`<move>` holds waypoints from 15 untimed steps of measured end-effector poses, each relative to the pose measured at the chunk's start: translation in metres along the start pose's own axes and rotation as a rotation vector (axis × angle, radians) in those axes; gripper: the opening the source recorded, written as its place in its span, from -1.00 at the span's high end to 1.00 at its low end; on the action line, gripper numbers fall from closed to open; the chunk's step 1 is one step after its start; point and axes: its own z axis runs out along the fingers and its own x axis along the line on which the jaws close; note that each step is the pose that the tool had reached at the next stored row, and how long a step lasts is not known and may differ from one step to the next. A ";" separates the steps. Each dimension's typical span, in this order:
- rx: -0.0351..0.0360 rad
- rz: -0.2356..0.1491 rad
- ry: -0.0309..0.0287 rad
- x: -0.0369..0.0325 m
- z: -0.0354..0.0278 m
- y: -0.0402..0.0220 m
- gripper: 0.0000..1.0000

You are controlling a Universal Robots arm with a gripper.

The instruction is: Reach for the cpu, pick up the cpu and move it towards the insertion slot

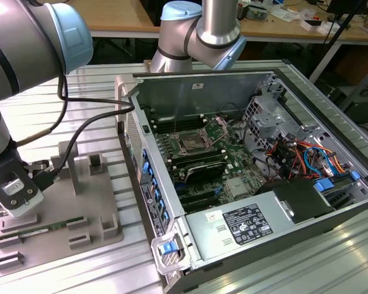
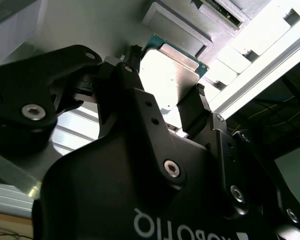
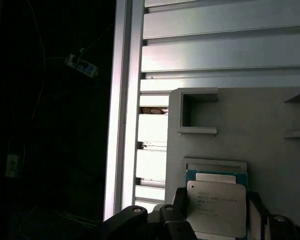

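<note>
The cpu [image 3: 215,210] is a flat silvery square with a teal rim. It lies between my black fingertips [image 3: 180,199] in both wrist views, just over a shallow pocket of the grey fixture plate [image 3: 270,115]. My gripper [image 2: 165,70] is shut on the cpu [image 2: 165,82], one finger [image 2: 196,102] against each opposite edge. In the exterior view my gripper [image 1: 15,193] hangs low over the fixture plate at that view's far left. The insertion slot [image 1: 192,144], a metal-framed socket with a dark centre, sits on the motherboard inside the open computer case, well to the exterior view's right of my gripper.
A green memory stick [image 1: 24,233] lies on the fixture plate [image 1: 80,202]. The case's upright side wall [image 1: 135,141] stands between plate and motherboard. Black cables [image 1: 80,122] trail from my wrist. The slatted aluminium table's edge [image 3: 122,125] runs close by the gripper.
</note>
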 end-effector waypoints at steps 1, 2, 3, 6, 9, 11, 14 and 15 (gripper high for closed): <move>-0.0002 0.000 0.0001 0.0001 -0.0004 0.0000 -0.09; -0.0006 0.000 0.0002 0.0001 -0.0010 0.0001 -0.09; -0.0011 0.000 0.0001 0.0001 -0.0015 0.0001 -0.09; -0.0022 0.000 0.0001 0.0002 -0.0034 0.0003 -0.09; -0.0028 0.000 0.0000 0.0003 -0.0048 0.0004 -0.09; -0.0039 0.000 0.0000 0.0004 -0.0070 0.0005 -0.09; -0.0048 0.000 0.0000 0.0004 -0.0090 0.0007 -0.09; -0.0050 0.000 0.0000 0.0005 -0.0100 0.0008 -0.09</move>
